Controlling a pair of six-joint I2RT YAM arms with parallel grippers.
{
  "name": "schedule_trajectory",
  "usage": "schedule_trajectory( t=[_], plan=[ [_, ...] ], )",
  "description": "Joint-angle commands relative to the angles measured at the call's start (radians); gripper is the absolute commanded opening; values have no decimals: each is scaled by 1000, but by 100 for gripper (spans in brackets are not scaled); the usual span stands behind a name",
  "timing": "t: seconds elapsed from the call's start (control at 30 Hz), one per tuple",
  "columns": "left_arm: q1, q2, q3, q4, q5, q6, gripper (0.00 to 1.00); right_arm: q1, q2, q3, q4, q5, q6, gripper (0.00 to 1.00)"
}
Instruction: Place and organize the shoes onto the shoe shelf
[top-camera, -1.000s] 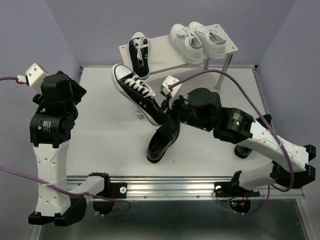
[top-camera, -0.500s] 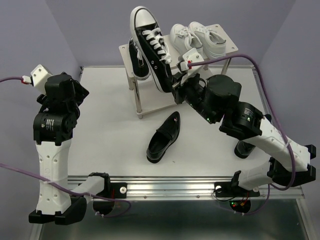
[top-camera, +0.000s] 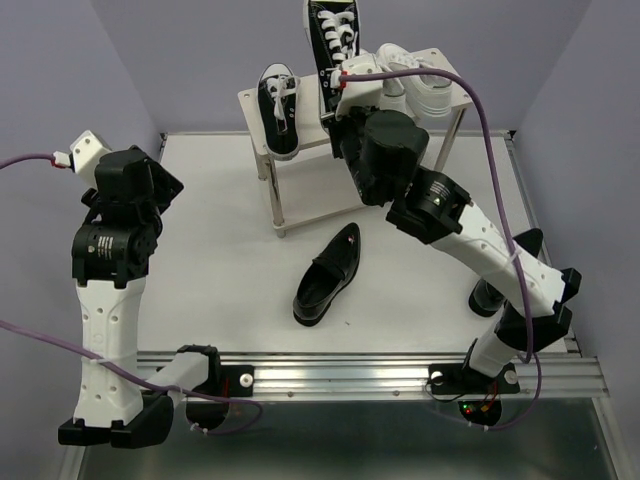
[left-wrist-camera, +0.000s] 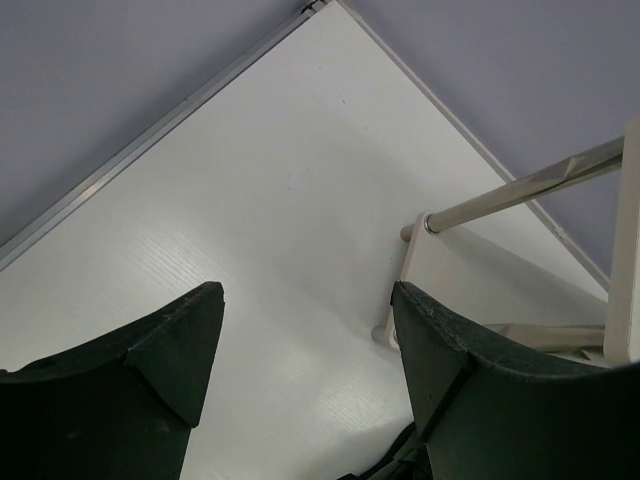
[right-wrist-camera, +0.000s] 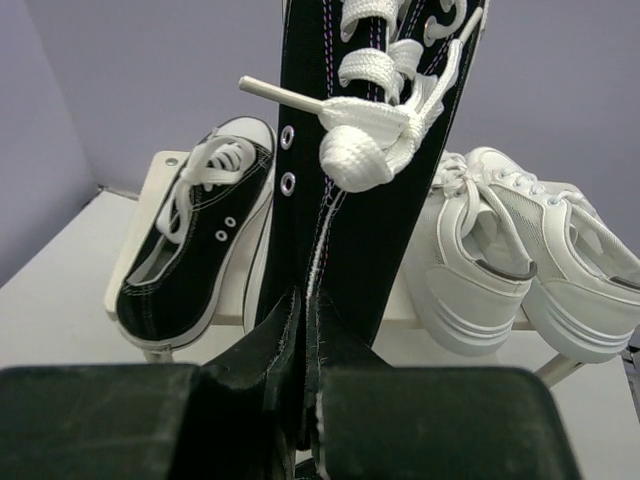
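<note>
My right gripper (top-camera: 335, 105) (right-wrist-camera: 315, 360) is shut on the heel of a black canvas sneaker (top-camera: 332, 35) (right-wrist-camera: 370, 150), holding it toe-up above the shoe shelf (top-camera: 300, 122). The other black canvas sneaker (top-camera: 277, 108) (right-wrist-camera: 195, 250) lies on the left of the top board. Two white sneakers (top-camera: 420, 85) (right-wrist-camera: 500, 260) sit on the right of the top board. One glossy black loafer (top-camera: 328, 273) lies on the table in front of the shelf; another (top-camera: 497, 285) is partly hidden behind my right arm. My left gripper (left-wrist-camera: 305, 350) is open and empty, over the table left of the shelf.
The shelf's silver legs (left-wrist-camera: 510, 190) and lower board (left-wrist-camera: 480, 270) show in the left wrist view. Purple walls stand close behind and beside the table. A metal rail (top-camera: 340, 375) runs along the near edge.
My right gripper has lifted the black canvas sneaker from the table in front of the shelf up and back, swinging it toe-up above the top board. The left arm has barely moved.
</note>
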Motion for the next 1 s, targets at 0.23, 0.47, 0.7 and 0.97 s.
schedule_trajectory(
  t=[0.23, 0.47, 0.7, 0.97],
  plan=[
    [5, -21, -26, 38, 16, 8, 79, -127, 38, 50, 119, -73, 67, 1],
    [5, -29, -52, 49, 27, 5, 79, -168, 98, 67, 56, -121, 98, 1],
    [6, -32, -66, 54, 37, 8, 79, -188, 133, 73, -2, -133, 130, 1],
    [6, -35, -77, 60, 45, 7, 79, -188, 133, 36, -16, -129, 155, 1]
  ],
)
